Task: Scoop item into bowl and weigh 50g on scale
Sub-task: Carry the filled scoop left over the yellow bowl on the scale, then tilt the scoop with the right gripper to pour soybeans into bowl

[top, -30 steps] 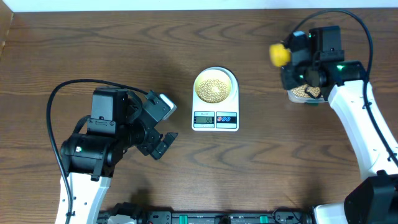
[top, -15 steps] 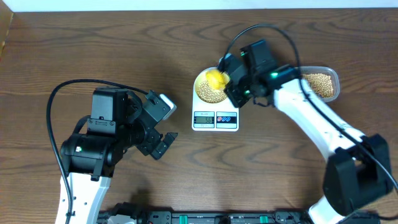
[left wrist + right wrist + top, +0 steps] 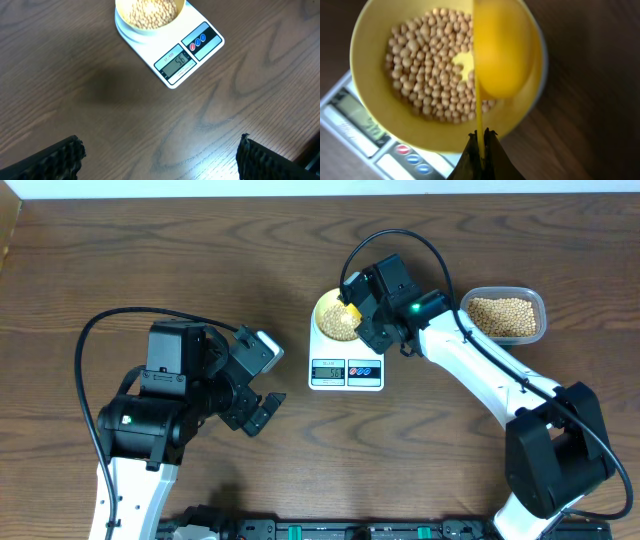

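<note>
The pale yellow bowl [image 3: 325,308] stands on the white scale [image 3: 346,376], with a layer of beans [image 3: 422,75] in it. My right gripper [image 3: 357,313] hovers over the bowl's right side, shut on the thin handle of a yellow spoon [image 3: 502,55]. The spoon is turned on its edge above the beans, and no beans show in it. In the left wrist view the bowl [image 3: 121,12] and the scale [image 3: 187,55] lie ahead, and the display seems to read 56. My left gripper [image 3: 264,385] hangs open left of the scale, with nothing between its fingers.
A clear plastic tub [image 3: 505,317] of beans sits to the right of the scale, behind my right forearm. Bare brown wood lies under my left gripper [image 3: 160,165] and around the scale.
My right arm has carried the yellow spoon left from the tub to above the bowl, and the spoon has turned onto its edge. The left arm has not moved.
</note>
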Available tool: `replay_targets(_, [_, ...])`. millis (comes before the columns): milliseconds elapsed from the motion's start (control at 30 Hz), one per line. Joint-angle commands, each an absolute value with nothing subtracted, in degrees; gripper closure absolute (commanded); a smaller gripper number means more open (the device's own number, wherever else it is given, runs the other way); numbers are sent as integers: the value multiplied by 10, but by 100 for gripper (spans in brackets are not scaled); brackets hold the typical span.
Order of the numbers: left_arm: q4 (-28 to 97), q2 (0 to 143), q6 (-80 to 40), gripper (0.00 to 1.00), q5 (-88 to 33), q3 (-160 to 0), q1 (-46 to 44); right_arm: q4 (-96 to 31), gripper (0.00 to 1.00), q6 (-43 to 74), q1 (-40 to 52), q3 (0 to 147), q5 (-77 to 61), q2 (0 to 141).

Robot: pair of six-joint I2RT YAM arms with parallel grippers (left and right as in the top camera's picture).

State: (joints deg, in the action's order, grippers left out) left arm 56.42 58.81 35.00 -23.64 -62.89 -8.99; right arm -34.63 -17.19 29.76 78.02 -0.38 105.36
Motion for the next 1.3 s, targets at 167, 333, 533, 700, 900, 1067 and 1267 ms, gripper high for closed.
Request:
replay_targets(167, [565,588,360,1,-235,-640,-87,-337,99,-185,298,790,38,1056])
replay_targets(333, [565,588,360,1,-235,-640,-87,-331,99,-197,301,790,36,1056])
replay_targets(533, [565,588,360,1,-235,-640,-87,-331,99,-218,312,790,43,1058])
replay_targets(700, [565,588,360,1,-235,-640,-87,-331,99,-220,316,790,43,1062])
replay_targets(900, [565,588,360,1,-235,-640,-87,-336,99,-220,322,790,39,1062])
replay_targets(1067, [565,588,360,1,-235,-640,-87,-339,99,-229,331,790,37,1077])
replay_targets(1267, [565,588,360,1,-235,-640,-87,-348,99,-227,340,791,-16,1074])
